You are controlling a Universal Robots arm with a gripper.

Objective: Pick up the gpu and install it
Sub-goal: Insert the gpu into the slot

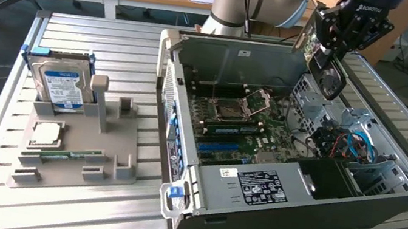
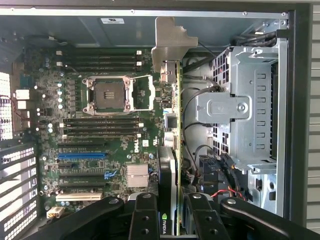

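My gripper [image 1: 331,48] hangs over the open computer case [image 1: 257,197], near its far right corner in the exterior view. It is shut on the gpu [image 1: 331,79], a dark card held on edge above the case interior. In the wrist view the gpu [image 2: 171,165] runs edge-on between my two black fingers [image 2: 145,215], and its grey metal bracket [image 2: 167,42] points toward the case's far wall. The card hovers over the motherboard [image 2: 100,130], beside the empty processor socket [image 2: 110,92]. A blue expansion slot [image 2: 82,155] lies off to the side of the card.
A metal drive cage [image 2: 250,100] and loose cables [image 1: 347,143] crowd the case close to the card. At the exterior view's left, a grey parts holder [image 1: 111,155] carries a blue-labelled hard drive [image 1: 61,86], a processor [image 1: 46,134] and a green memory stick [image 1: 58,156].
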